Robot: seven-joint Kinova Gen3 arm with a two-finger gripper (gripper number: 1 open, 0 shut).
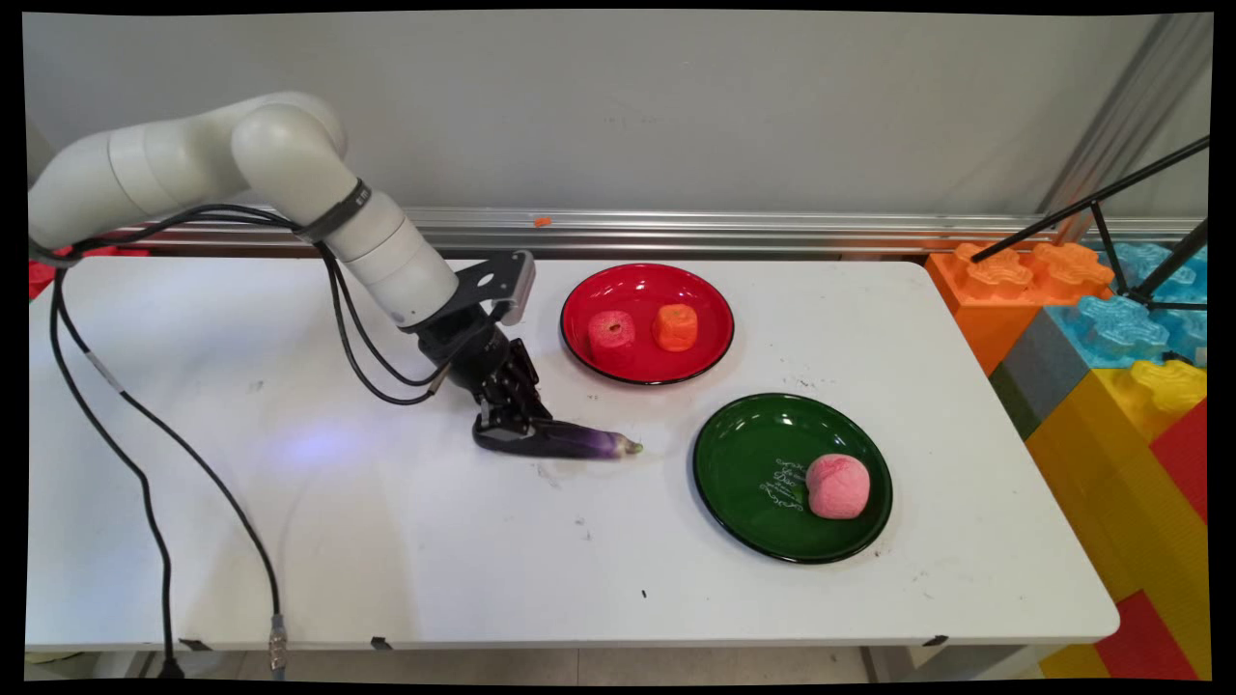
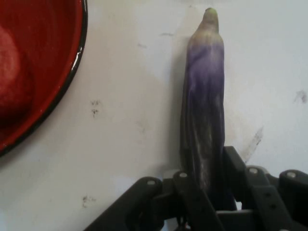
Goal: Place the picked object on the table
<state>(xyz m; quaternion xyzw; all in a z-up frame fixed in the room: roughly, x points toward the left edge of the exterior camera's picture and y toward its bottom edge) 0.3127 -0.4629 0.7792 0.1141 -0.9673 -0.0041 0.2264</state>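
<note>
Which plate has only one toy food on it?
The green plate: it holds just a pink peach. The red plate holds two pieces.

White table (image 1: 290, 541) with rounded corners, top scuffed and speckled with small dark marks. Behind the table: plain grey wall (image 1: 676, 106), with a silver metal rail (image 1: 772, 232) along its base; a small orange scrap (image 1: 542, 221) sits on the rail. Right of the table: stack of big foam interlocking blocks (image 1: 1110, 386) in orange, blue, yellow and red. Above the blocks: black tripod legs (image 1: 1110, 208). Below the table's near edge: strip of pale floor (image 1: 579, 666). Even, soft lighting.
</note>
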